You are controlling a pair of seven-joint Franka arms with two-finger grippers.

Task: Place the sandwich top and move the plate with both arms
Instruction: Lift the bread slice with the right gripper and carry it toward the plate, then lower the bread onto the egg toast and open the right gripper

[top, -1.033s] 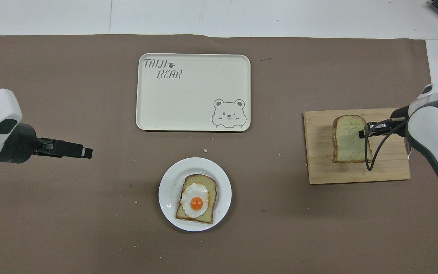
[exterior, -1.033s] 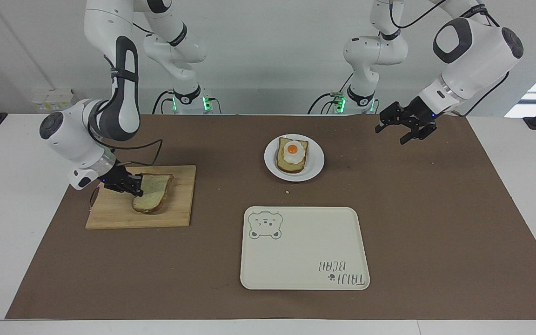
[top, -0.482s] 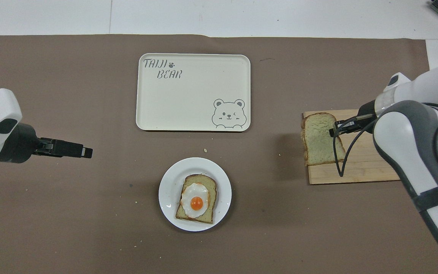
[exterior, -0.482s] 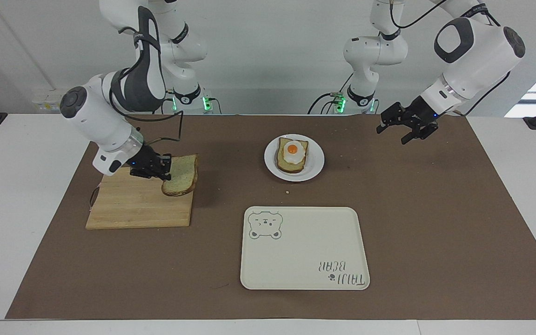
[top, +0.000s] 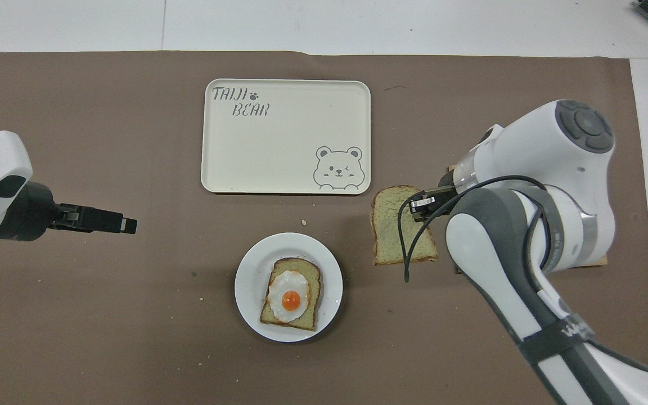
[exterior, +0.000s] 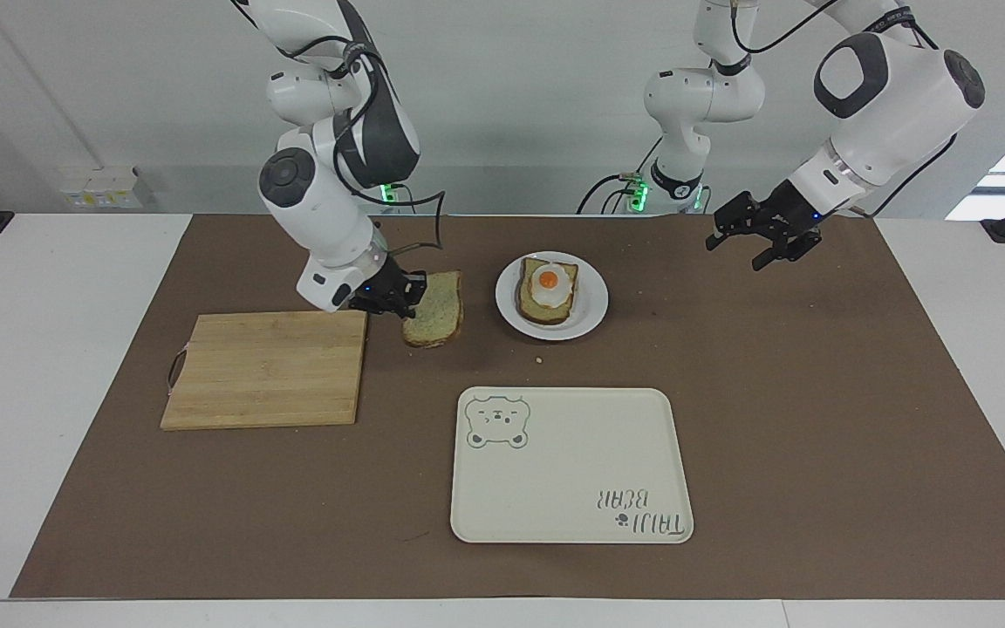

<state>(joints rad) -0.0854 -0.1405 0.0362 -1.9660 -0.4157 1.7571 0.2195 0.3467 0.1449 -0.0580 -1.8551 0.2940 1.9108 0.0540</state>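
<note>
My right gripper (exterior: 405, 299) is shut on one edge of the sandwich top (exterior: 435, 309), a plain speckled slice. It holds the slice tilted in the air over the brown mat, between the wooden board and the plate. In the overhead view the gripper (top: 421, 205) and the slice (top: 392, 228) show beside the plate. The small white plate (exterior: 594, 307) carries a bread slice topped with a fried egg (exterior: 548, 288); the plate (top: 247, 281) and the egg slice (top: 290, 295) also show in the overhead view. My left gripper (exterior: 755, 242) is open and empty, and waits above the mat toward the left arm's end (top: 124, 225).
A bare wooden cutting board (exterior: 267, 366) lies toward the right arm's end of the table. A cream rectangular tray with a bear drawing (exterior: 568, 471) lies farther from the robots than the plate, and also shows in the overhead view (top: 284, 140). A few crumbs lie near the plate.
My right gripper has lifted the sandwich top off the cutting board and carried it sideways toward the plate. The left arm has not moved.
</note>
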